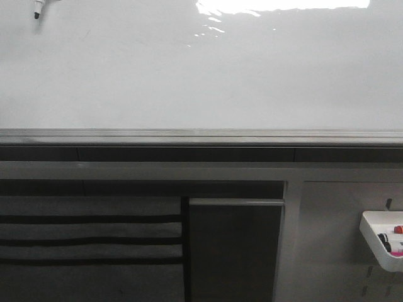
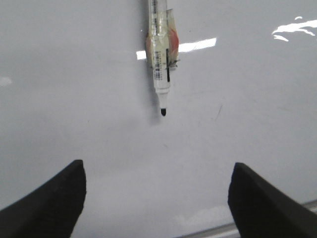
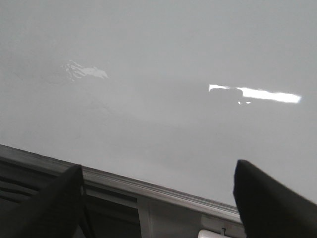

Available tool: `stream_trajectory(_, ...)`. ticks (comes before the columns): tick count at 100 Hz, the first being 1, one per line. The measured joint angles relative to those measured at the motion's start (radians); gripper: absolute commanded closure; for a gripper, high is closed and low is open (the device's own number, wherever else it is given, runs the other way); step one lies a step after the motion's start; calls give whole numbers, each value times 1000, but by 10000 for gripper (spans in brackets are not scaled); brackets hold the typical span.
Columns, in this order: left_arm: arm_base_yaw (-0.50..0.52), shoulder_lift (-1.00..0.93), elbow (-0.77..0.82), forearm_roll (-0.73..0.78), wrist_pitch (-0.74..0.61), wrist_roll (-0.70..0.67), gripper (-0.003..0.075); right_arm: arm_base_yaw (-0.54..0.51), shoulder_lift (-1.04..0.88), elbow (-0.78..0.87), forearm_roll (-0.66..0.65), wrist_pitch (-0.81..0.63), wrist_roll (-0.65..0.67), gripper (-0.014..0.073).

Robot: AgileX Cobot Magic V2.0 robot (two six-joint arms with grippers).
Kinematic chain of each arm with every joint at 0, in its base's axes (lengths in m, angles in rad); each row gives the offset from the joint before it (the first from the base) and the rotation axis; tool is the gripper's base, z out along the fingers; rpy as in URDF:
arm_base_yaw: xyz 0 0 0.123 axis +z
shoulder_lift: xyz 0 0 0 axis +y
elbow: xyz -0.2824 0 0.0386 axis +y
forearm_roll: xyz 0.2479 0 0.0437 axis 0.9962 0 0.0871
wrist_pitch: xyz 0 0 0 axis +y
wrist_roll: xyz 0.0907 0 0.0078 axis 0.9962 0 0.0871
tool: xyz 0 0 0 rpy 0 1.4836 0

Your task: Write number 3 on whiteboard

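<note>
The whiteboard fills the upper half of the front view, glossy white with glare at its top. No number 3 shows on it in any view. A marker with a black tip pointing down and tape round its barrel hangs against the board; its tip shows at the board's top left in the front view. My left gripper is open in front of the board, below the marker and apart from it. My right gripper is open over the board's lower grey frame edge, holding nothing.
The grey metal frame rail runs along the board's bottom. Below it are a dark slatted panel, a dark door and a grey pegboard panel carrying a white tray with markers.
</note>
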Motion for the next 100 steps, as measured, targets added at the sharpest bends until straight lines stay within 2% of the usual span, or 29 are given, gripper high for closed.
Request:
stream_trajectory(24,-6,241,-170,0,-15,0,175,2,19,0,0,-14,0,43)
stream_trajectory(48,-6,379,-284,0,-19,0,180,2,21,0,0,-14,-1,43)
stream_trajectory(100,-16,403,-308,0,-58,0,505,2,21,0,0,-14,-1,43)
